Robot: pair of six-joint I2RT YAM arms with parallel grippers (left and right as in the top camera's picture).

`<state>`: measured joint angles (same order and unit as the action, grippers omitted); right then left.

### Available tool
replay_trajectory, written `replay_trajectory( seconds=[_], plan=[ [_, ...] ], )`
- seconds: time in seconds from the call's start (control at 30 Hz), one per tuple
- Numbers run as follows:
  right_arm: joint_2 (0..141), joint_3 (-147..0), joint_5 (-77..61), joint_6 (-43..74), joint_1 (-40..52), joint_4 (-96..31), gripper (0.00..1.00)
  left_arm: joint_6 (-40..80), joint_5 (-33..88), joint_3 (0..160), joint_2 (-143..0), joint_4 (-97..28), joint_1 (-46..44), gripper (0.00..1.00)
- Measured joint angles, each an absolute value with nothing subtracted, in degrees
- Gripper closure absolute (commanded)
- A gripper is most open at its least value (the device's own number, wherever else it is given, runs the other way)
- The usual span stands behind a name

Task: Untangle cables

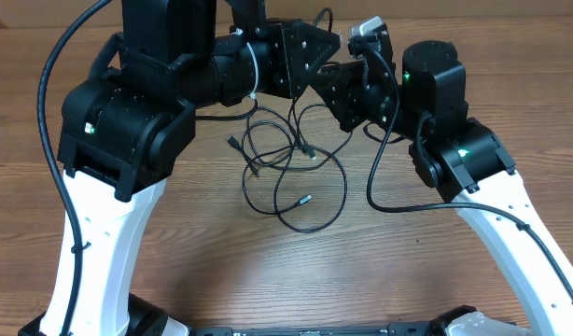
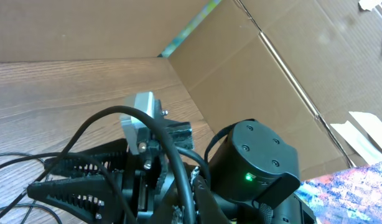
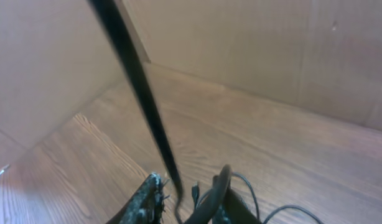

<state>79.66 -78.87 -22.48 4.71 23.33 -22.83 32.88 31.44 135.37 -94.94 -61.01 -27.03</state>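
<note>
Mid-untangling, cables (image 1: 286,163) looped on surface (image 1: 268,271). Left pincer (image 1: 324,56) pressed together, hold hidden; right pincer (image 3: 185,196) seemingly astride one strand, grip unclear. Probably next: firm pinch, slow pull apart.

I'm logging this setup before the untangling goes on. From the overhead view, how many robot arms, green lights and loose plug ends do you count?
Robot arms: 2
Green lights: 1
Plug ends: 4 that I can make out
Total: 7
The cords overlap too much to count.
</note>
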Motion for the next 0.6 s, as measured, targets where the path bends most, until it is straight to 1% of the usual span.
replay_trajectory(
  seconds=[0.07, 0.2, 0.3, 0.37, 0.47, 0.6],
  plan=[
    [79.66, -78.87, -22.48, 4.69, 23.33, -21.37, 0.69, 32.91, 31.44, 135.37, -94.91, -61.01, -27.03, 0.96],
    [79.66, -78.87, -22.46, 4.71, 23.33, -18.76, 0.67, 32.91, 31.42, 135.37, -94.91, -60.99, -27.03, 0.96],
    [79.66, -78.87, -22.48, 4.69, 23.35, -17.19, 0.68, 32.88, 31.42, 135.37, -94.94, -61.01, -27.03, 0.96],
    [79.66, -78.87, -22.50, 4.71, 23.33, -16.69, 0.70, 32.91, 31.40, 135.37, -94.91, -61.01, -27.03, 0.96],
    [79.66, -78.87, -22.50, 4.78, 23.33, -15.94, 0.80, 32.91, 31.42, 135.37, -94.94, -61.01, -27.03, 0.96],
    [79.66, -78.87, -22.41, 4.69, 23.35, -15.46, 0.82, 32.91, 31.40, 135.37, -94.91, -61.01, -27.03, 0.96]
  ],
)
